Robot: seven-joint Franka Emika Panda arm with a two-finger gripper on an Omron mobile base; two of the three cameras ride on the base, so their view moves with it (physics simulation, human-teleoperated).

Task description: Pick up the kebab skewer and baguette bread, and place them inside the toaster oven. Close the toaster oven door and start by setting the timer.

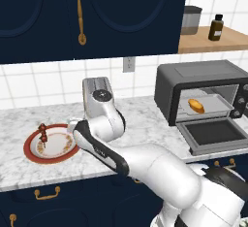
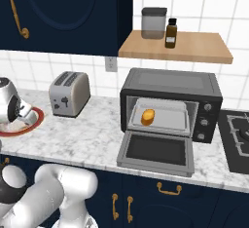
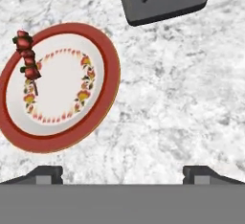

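Observation:
The kebab skewer [image 3: 27, 61] lies on the left side of a red-rimmed plate [image 3: 108, 70], also seen from the base as the skewer [image 1: 42, 134] on the plate [image 1: 30, 149]. My gripper [image 3: 122, 174] hovers over the counter to the right of the plate, open, with nothing between its fingers. The toaster oven [image 1: 193, 75] stands at the right with the toaster oven door [image 1: 215, 134] folded down flat. The baguette bread [image 1: 196, 105] rests on the oven's inner tray, seen again as the baguette [image 2: 148, 117] in the oven [image 2: 170, 81].
A silver slot toaster [image 2: 70, 93] stands between plate and oven, close behind my hand. A wooden shelf [image 2: 194, 49] above the oven carries a jar and a brown bottle. A stove top [image 2: 238, 134] lies right of the oven. Dark cabinets hang overhead.

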